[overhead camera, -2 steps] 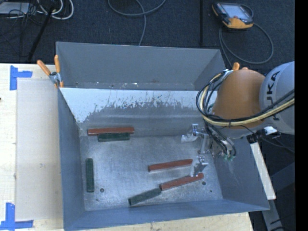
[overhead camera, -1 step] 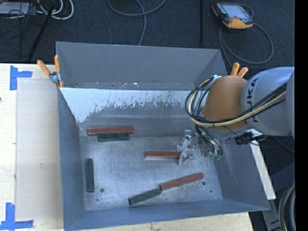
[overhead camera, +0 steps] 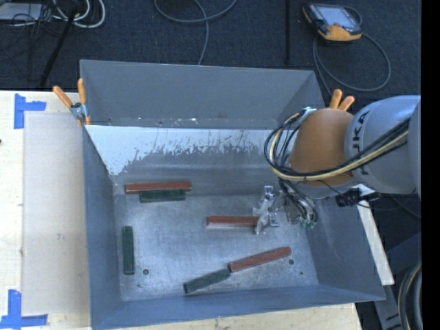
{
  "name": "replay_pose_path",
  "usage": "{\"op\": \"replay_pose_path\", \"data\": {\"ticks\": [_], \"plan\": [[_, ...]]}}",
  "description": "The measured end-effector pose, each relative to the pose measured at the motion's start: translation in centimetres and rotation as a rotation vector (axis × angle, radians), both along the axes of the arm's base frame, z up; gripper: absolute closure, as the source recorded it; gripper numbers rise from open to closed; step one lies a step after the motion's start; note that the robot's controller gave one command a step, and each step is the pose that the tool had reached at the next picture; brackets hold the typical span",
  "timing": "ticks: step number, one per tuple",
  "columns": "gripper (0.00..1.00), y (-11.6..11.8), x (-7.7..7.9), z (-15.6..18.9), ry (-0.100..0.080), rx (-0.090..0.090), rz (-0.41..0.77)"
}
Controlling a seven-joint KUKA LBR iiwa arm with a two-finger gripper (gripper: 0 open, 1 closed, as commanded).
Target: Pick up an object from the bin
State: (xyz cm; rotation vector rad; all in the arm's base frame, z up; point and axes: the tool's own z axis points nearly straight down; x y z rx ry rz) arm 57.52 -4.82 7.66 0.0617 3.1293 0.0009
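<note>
Where the pincer meets the floor of the bin, a red-brown bar lies flat and roughly level across the view, near the middle of the floor. The pincer sits at the right end of that bar, touching it or just over it. I cannot tell whether it is spread, pressed together or pinching the bar, since its metal parts hide the bar's end. Up and to the right of the bar, the orange wrist cover hangs over the bin's right wall, with looped cables round it and the grey arm beyond.

Below the bar and a little to its right lies a red-brown stick, tilted, its lower left end meeting a dark green stick in one slanted line. Up and to the left of the bar, a red-brown strip lies level, with a dark green strip just beside it on its lower edge. Down and to the left of the bar, well apart from it, a dark green block lies lengthwise, up and down the view.
</note>
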Motion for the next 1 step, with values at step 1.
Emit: {"op": "replay_pose_path", "data": {"ticks": [1], "plan": [[1.00,-2.72,-0.01,18.24,0.002,-0.003,0.043]]}}
